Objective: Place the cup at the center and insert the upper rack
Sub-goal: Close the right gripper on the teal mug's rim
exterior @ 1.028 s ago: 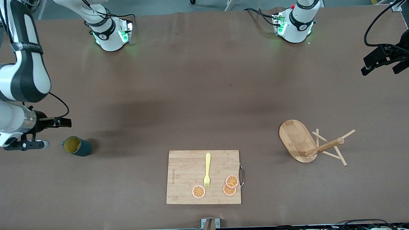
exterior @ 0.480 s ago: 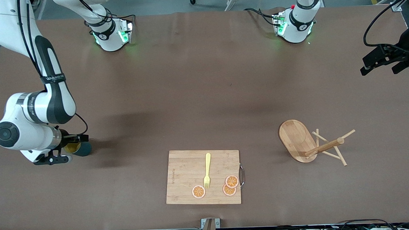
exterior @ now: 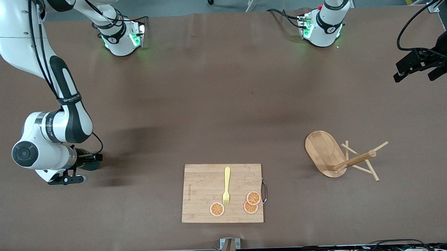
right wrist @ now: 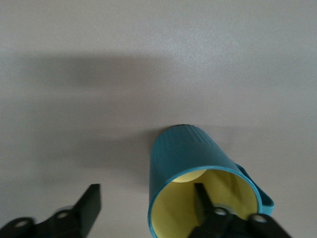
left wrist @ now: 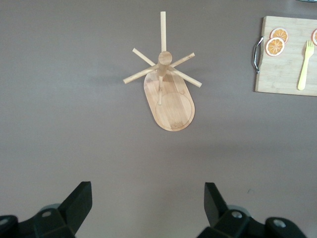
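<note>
The teal cup (right wrist: 185,153) stands upright near the right arm's end of the table, its yellow inside facing my right gripper (right wrist: 147,198). That gripper is open and straddles the rim: one finger is inside the mouth, the other outside, clear of the wall. In the front view the hand hides most of the cup (exterior: 94,166). The upper rack (exterior: 323,151) stands upright toward the left arm's end, its base resting on the table. My left gripper (left wrist: 147,198) hangs open and empty high above the table, the rack (left wrist: 168,96) in its view.
A bamboo cutting board (exterior: 203,193) lies in the middle near the front camera's edge. It carries a yellow fork (exterior: 226,186) and three orange slices (exterior: 253,197). Bare brown table lies between the cup and the board.
My right arm swung in toward the cup and brought its gripper to the cup's mouth, with one finger now inside. The left arm and the rack have not moved.
</note>
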Tool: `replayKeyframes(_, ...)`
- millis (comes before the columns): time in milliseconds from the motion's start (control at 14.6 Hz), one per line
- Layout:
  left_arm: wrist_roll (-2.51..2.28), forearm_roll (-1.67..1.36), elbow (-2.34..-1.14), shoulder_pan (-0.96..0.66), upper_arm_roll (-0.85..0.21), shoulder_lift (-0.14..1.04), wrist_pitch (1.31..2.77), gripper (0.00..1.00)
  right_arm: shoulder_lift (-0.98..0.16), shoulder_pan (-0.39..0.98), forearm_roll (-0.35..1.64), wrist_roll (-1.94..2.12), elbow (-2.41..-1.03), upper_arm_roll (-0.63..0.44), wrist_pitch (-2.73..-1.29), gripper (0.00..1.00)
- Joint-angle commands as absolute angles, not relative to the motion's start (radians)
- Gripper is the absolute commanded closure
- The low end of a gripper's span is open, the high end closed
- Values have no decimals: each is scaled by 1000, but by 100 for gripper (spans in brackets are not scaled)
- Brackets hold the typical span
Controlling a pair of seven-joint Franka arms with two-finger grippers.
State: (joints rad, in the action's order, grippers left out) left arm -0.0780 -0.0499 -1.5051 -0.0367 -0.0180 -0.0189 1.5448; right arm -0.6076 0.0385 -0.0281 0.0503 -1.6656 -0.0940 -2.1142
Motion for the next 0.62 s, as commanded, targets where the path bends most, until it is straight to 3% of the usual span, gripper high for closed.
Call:
replayKeyframes(0, -91, -37, -1502, -41, -20, -25, 1542, 0, -609, 44, -21, -6, -1658, -91, -2105, 29)
replayKeyframes(343, -91, -38, -1502, -40, -20, -25, 1542, 0, -609, 37, -23, -31, -1658, -91, -2102, 34)
replayKeyframes(480, -91, -38, -1500, -40, -20, -25, 1542, 0, -609, 38, -21, -32, -1658, -91, -2099, 45)
replayKeyframes(548, -91, -38, -1500, -40, -18, -25, 1542, 0, -609, 41, -23, -29, -1658, -91, -2094, 58)
